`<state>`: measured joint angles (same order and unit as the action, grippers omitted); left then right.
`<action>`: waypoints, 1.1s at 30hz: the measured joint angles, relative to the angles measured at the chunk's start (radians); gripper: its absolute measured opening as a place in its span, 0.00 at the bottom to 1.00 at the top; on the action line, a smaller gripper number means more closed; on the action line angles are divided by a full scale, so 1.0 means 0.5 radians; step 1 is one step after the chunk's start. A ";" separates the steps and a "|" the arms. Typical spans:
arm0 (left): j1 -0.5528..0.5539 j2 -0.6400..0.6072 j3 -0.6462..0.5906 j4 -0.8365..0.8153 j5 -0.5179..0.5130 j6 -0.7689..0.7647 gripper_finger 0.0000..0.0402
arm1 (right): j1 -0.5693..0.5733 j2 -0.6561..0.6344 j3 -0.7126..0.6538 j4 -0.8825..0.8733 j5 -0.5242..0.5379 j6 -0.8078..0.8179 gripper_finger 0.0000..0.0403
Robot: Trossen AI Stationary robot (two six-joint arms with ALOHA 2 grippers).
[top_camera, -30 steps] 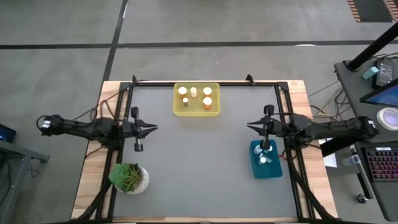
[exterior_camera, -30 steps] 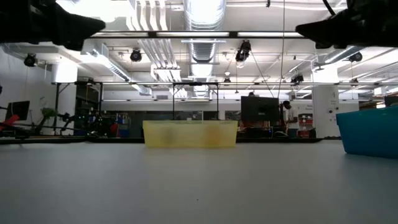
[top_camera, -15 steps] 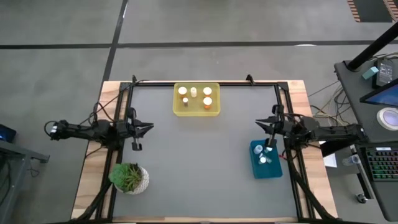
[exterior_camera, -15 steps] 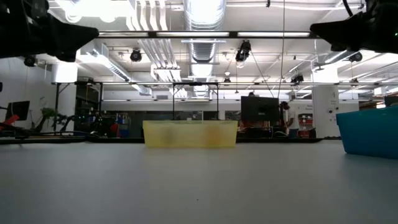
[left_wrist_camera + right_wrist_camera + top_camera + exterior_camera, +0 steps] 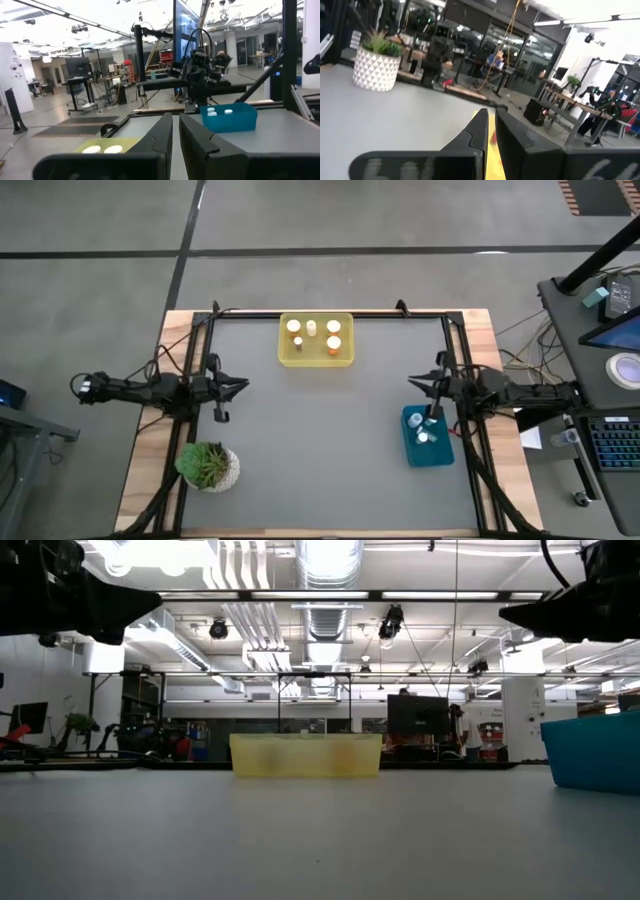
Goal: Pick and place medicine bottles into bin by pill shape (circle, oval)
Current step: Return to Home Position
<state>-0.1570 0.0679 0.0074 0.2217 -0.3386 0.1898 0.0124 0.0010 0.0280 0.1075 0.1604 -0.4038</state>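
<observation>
Five medicine bottles stand inside the yellow bin, which sits at the far edge of the grey table, about midway along it; some of these show orange bodies under pale caps, one looks wholly white. More white-capped bottles sit in the blue bin on the right side of the table, nearer the front; their exact number is hard to make out from above, though the left wrist view shows at least two caps over the bin's rim. No bottle lies loose on the tabletop. The left gripper hangs over the left part of the table, close to the frame rail and pointing towards the middle; its two dark fingers are drawn together with only a thin slit between them, and they hold nothing. The right gripper hangs opposite it over the right part, near the far end of the blue bin and likewise pointing inward; its fingers also lie almost together, with nothing between them. A potted plant in a white pot stands at the front left corner, well apart from both bins; in the low view the yellow bin shows in the centre and the blue bin at the right edge, both arms raised clear of the surface.
</observation>
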 joint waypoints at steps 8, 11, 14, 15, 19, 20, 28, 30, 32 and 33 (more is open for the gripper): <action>-0.001 0.041 -0.002 -0.043 -0.026 -0.002 0.04 | 0.000 0.038 -0.029 -0.119 0.000 0.028 0.07; -0.001 0.065 -0.002 -0.043 -0.027 -0.010 0.04 | 0.000 0.040 -0.029 -0.118 -0.003 0.083 0.07; -0.001 0.083 -0.003 -0.041 -0.067 -0.047 0.04 | 0.000 0.041 -0.030 -0.118 -0.003 0.169 0.07; 0.000 0.086 -0.003 -0.041 -0.088 -0.049 0.04 | 0.000 0.041 -0.030 -0.117 -0.002 0.215 0.07; -0.001 0.106 -0.003 -0.041 -0.089 -0.050 0.04 | 0.000 0.043 -0.031 -0.118 -0.002 0.351 0.07; 0.000 0.112 -0.004 -0.041 -0.090 -0.050 0.04 | 0.000 0.043 -0.031 -0.118 -0.002 0.367 0.07; -0.001 0.161 -0.005 -0.042 -0.089 -0.050 0.04 | 0.000 0.043 -0.031 -0.118 -0.002 0.422 0.07; -0.001 0.172 -0.005 -0.042 -0.090 -0.050 0.04 | 0.000 0.043 -0.032 -0.118 -0.002 0.424 0.07; -0.001 0.184 -0.005 -0.042 -0.089 -0.050 0.04 | 0.000 0.043 -0.032 -0.118 -0.002 0.423 0.07; -0.001 0.190 -0.005 -0.042 -0.089 -0.050 0.04 | 0.000 0.043 -0.032 -0.118 -0.002 0.423 0.07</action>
<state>-0.1574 0.1627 0.0048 0.2008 -0.3832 0.1646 0.0124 0.0224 0.0120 0.0486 0.1596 -0.1922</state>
